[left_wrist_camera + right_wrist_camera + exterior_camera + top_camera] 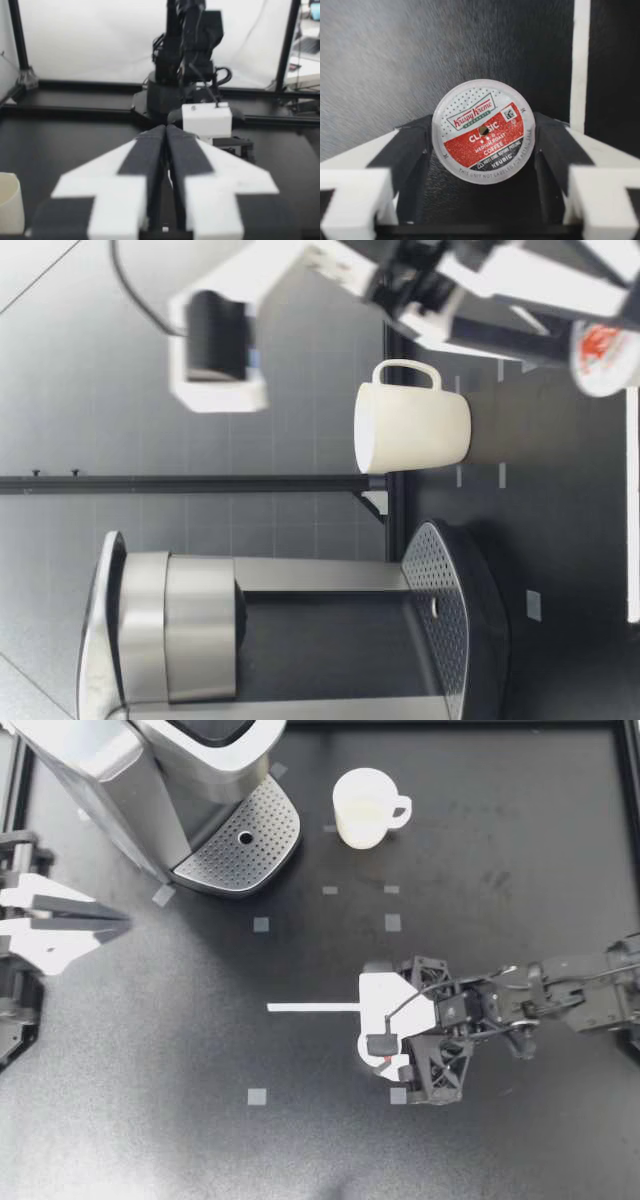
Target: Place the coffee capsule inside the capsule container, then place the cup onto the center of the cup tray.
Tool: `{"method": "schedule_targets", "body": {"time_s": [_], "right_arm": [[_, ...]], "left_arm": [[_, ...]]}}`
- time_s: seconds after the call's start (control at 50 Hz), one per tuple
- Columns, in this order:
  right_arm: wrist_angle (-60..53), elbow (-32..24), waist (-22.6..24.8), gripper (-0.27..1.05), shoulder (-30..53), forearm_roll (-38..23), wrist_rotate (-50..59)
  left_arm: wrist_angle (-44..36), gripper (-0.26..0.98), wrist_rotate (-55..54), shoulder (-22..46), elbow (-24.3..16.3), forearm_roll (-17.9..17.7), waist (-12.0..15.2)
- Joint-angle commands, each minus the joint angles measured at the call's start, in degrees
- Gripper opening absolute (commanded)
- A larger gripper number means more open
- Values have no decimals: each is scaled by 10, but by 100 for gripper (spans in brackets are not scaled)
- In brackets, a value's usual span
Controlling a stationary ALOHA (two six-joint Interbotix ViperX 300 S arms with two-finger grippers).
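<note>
Print on one thing only, the lid of the coffee capsule (483,131): logo lettering, red band with white words, small square code, fine rim print. Low view: red smudge, probably the same label.

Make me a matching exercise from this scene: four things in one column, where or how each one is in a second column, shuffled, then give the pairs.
Things:
1. coffee capsule
2. cup
3. cup tray
4. left gripper

Places or states:
A. shut, holding nothing
B. perforated, at the foot of the coffee machine
C. clamped between the fingers of the right gripper
D. upright on the table, off the tray

Pairs: 1-C, 2-D, 3-B, 4-A
</note>
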Motion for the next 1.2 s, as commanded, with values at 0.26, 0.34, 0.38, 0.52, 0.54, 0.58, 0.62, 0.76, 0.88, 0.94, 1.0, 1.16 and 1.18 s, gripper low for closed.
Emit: {"method": "schedule_targets", "body": {"time_s": [0.26,0.34,0.38,0.52,0.54,0.58,0.62,0.76,0.88,0.94,1.0,1.16,1.18], "right_arm": [[-35,35,3,55,-110,12,54],[-58,52,3,55,-113,12,74],[-72,61,3,55,-112,11,83],[-105,79,3,55,-109,11,99],[-108,81,3,55,-110,11,100],[-116,84,3,55,-109,12,102],[-122,88,3,55,-109,12,102],[-143,99,3,55,-106,12,102],[-155,107,4,55,-107,12,100],[-157,111,3,55,-107,11,98],[-160,113,3,55,-108,11,98],[-162,114,3,55,-108,11,98],[-161,114,3,55,-108,11,99]], "left_arm": [[323,14,2,146,-238,11,27],[409,14,-1,178,-298,32,26],[455,13,-3,198,-325,44,26],[608,13,-18,266,-427,108,25],[629,13,-21,276,-439,120,25],[673,13,-35,294,-465,149,22],[715,14,-53,313,-485,187,16],[810,13,-147,369,-522,368,-33],[839,13,-209,389,-508,504,-73],[853,13,-237,397,-497,558,-88],[870,13,-269,410,-483,610,-103],[918,13,-316,452,-450,720,-134],[924,13,-319,458,-447,732,-138]]}}
